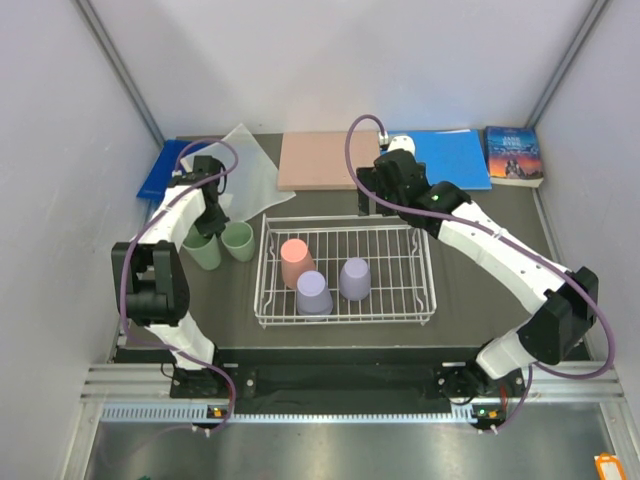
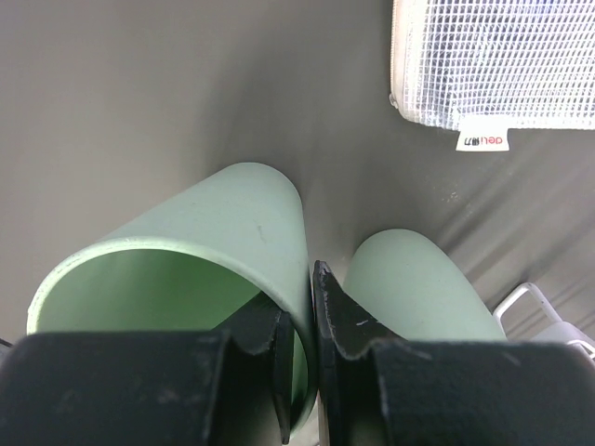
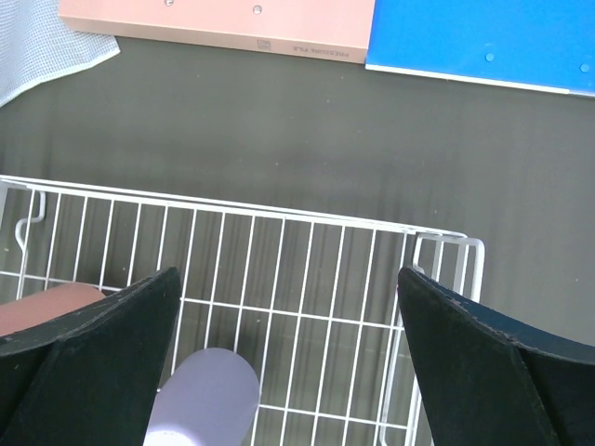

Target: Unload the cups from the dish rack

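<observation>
The white wire dish rack point(image 1: 420, 262) sits mid-table and holds a salmon pink cup point(image 1: 296, 262) and two lavender cups point(image 1: 313, 294) point(image 1: 355, 279), all upside down. Two sage green cups point(image 1: 203, 250) point(image 1: 238, 241) stand mouth up just left of the rack. My left gripper point(image 1: 208, 222) is shut on the rim wall of the left green cup point(image 2: 186, 269), one finger inside and one outside; the other green cup point(image 2: 414, 279) is beside it. My right gripper point(image 1: 366, 203) hangs open and empty over the rack's far edge point(image 3: 307, 219), above a lavender cup point(image 3: 209, 395) and the pink cup point(image 3: 37, 307).
A pink board point(image 1: 318, 160), a blue folder point(image 1: 450, 155) and a book point(image 1: 514, 155) lie along the back. A clear mesh pouch point(image 1: 245, 165) and a blue sheet point(image 1: 165, 170) lie at the back left; the pouch point(image 2: 493, 60) is just beyond the green cups.
</observation>
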Robot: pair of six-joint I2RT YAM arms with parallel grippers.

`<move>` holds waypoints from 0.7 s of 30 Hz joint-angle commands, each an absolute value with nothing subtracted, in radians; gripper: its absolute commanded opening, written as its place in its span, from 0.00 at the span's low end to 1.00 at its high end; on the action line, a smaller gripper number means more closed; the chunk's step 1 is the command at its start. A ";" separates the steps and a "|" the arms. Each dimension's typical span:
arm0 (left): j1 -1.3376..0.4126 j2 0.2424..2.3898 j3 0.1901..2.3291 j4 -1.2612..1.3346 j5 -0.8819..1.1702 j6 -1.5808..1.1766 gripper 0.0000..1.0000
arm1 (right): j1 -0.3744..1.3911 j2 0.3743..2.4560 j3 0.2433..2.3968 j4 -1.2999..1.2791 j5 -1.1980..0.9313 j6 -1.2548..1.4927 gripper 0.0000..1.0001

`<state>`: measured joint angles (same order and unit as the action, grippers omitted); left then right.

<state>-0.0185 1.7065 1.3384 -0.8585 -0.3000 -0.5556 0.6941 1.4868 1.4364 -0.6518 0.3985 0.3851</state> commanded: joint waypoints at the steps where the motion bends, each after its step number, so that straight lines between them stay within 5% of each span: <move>1: -0.009 1.661 1.350 -0.838 -0.314 -0.566 0.15 | 0.703 1.491 1.488 -0.624 0.390 0.379 0.98; 5: -0.008 1.651 1.364 -0.845 -0.321 -0.566 0.18 | 0.703 1.494 1.493 -0.621 0.380 0.379 0.98; 8: -0.006 1.635 1.373 -0.857 -0.330 -0.568 0.30 | 0.704 1.493 1.496 -0.620 0.377 0.380 0.98; 13: -0.006 1.585 1.387 -0.886 -0.367 -0.581 0.64 | 0.706 1.488 1.494 -0.617 0.376 0.380 0.98; 21: -0.008 1.490 1.523 -0.978 -0.452 -0.612 0.80 | 0.713 1.476 1.486 -0.612 0.385 0.374 0.98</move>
<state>-0.0128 1.5810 1.4082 -0.9112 -0.3828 -0.5858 0.6987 1.4899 1.4422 -0.6430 0.3866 0.3851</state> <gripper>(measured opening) 0.784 0.982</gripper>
